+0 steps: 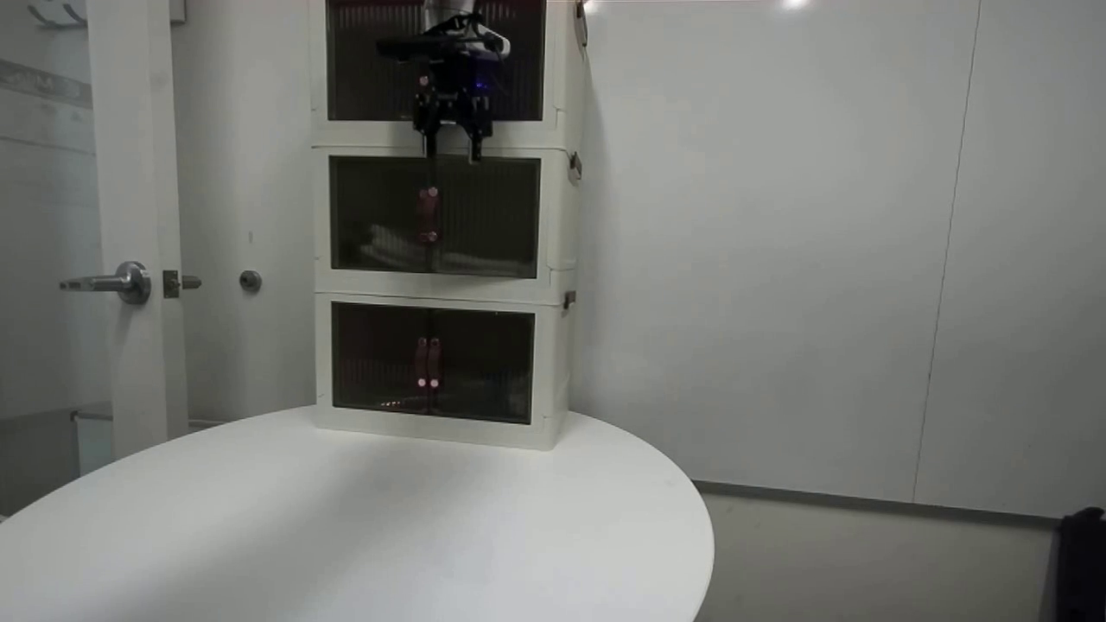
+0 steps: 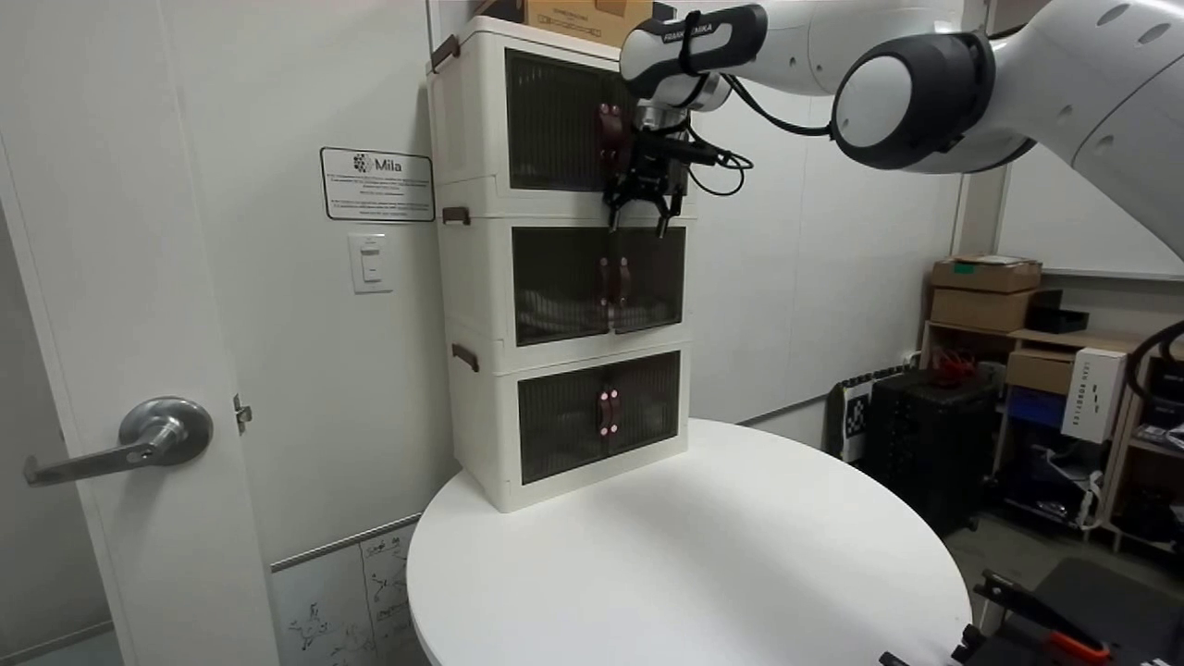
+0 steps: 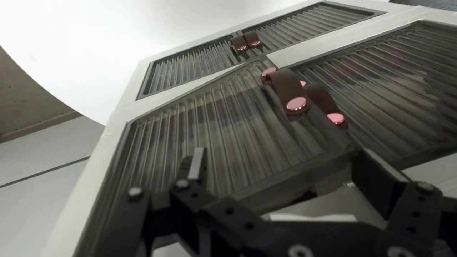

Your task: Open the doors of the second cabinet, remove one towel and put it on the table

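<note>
In both exterior views the second cabinet [image 1: 557,216] is the middle tier of a white stack on the round white table [image 1: 484,536]. Of its tinted doors [image 3: 214,142], the one on the left of the wrist view is swung slightly outward; its neighbour [image 3: 385,107] looks closed. Pale folded cloth, the towel [image 1: 389,246], shows dimly behind the panels. My gripper [image 2: 638,231] points down in front of the stack, at the doors' upper edge, jaws wide apart and empty. One of its fingers [image 3: 378,182] is near the ajar door's top inner corner; contact cannot be told.
The top tier [image 2: 555,120] stands directly behind my gripper, and the bottom tier [image 2: 564,425] rests on the table below. Brown strap handles [image 3: 285,85] stick out from the doors. A cardboard box [image 2: 592,18] sits atop the stack; a wall [image 1: 778,259] runs behind it.
</note>
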Tool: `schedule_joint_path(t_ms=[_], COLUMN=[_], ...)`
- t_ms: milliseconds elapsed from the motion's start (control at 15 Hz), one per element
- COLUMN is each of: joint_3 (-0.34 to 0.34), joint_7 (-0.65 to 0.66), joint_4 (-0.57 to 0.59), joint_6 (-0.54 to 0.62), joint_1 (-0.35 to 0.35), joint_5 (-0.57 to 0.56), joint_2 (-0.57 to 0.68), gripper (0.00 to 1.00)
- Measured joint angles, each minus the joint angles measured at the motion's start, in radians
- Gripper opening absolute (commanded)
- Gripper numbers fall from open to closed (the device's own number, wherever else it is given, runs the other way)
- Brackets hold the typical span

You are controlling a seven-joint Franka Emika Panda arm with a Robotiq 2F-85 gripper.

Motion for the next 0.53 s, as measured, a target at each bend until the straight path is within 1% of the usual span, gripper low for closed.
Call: schedule_joint_path(t_ms=[200,533], joint_3=[-0.013,-0.015], joint_7=[0.013,0.021], joint_4=[0.0,-0.001], joint_6=[-0.003,-0.012], joint_1=[0.009,0.009], joint_5=[-0.003,-0.003], joint_2=[-0.001,-0.003], gripper=[1.0,1.0])
